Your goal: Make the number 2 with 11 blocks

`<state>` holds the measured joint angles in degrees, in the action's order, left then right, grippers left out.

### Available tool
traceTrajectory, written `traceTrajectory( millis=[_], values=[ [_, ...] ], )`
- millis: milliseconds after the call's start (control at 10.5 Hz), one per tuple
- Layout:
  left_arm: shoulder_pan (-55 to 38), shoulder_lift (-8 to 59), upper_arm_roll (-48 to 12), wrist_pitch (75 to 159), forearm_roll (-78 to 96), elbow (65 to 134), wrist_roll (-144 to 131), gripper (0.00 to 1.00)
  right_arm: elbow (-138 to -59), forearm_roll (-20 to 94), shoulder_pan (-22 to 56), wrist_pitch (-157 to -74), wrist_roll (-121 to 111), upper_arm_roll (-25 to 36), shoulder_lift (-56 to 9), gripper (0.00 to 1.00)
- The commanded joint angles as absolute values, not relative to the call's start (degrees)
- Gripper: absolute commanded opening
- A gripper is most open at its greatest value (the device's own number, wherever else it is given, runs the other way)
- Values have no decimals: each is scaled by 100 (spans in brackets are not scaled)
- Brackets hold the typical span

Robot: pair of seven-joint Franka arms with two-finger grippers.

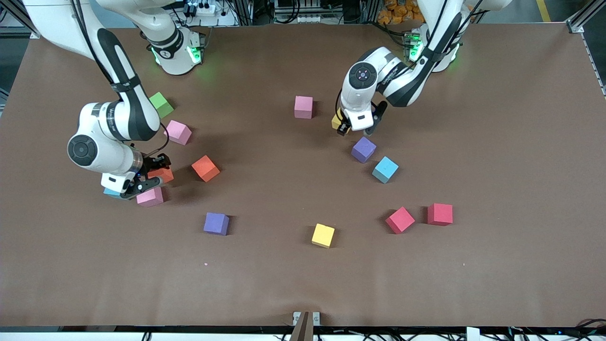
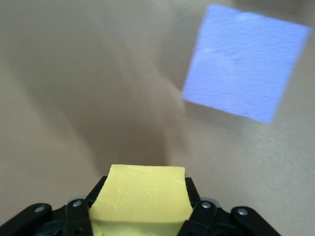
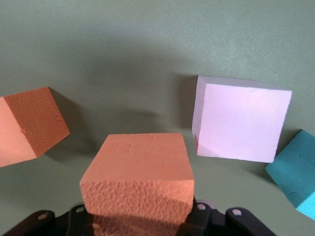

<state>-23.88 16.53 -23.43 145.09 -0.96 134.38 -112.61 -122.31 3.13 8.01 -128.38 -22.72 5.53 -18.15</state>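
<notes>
My left gripper [image 1: 342, 127] [image 2: 142, 196] is shut on a yellow block [image 1: 337, 121] [image 2: 142, 194], low over the table beside a purple block [image 1: 363, 149] [image 2: 246, 61]. At the right arm's end, my right gripper [image 1: 154, 176] [image 3: 138, 196] is shut on an orange block [image 1: 161, 174] [image 3: 138, 182]. A pink block [image 1: 150, 196] [image 3: 241, 118] and a light blue block [image 1: 112, 192] [image 3: 298, 172] lie close by it, the blue one partly hidden by the hand. A second orange block [image 1: 205, 168] [image 3: 29, 125] lies beside them. No number 2 shows; the blocks lie scattered.
Loose on the brown table lie two pink blocks [image 1: 178, 131] [image 1: 303, 107], a light blue one [image 1: 385, 169], two red-pink ones [image 1: 400, 219] [image 1: 440, 214], a yellow one [image 1: 323, 235] and a purple one [image 1: 216, 223]. A green cube [image 1: 161, 104] sits near the right arm's base.
</notes>
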Motion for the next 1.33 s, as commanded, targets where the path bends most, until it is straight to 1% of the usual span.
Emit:
traceTrajectory(
  millis=[0,381,571,857,1237],
  values=[
    [-2224,1476,-2671,15342,-114,14008,-12240,0,-12234,369,712,-12744,-2399,510,-1723,33],
    [-2144,1547,-2970,15732,-114,14010,-13751,0,-12234,369,712,-12744,-2399,510,-1731,33],
    [-2310,1556,-3128,15802,-140,14019,-14218,0,-12234,369,721,-12744,-2408,510,-1731,33],
    [-2347,1608,-3138,15890,-158,14027,-14650,0,-12226,369,712,-12762,-2522,510,-1749,33],
    [-2548,1828,-3138,16347,-176,14036,-14968,0,-12217,369,703,-12762,-2523,510,-1758,33]
  ],
)
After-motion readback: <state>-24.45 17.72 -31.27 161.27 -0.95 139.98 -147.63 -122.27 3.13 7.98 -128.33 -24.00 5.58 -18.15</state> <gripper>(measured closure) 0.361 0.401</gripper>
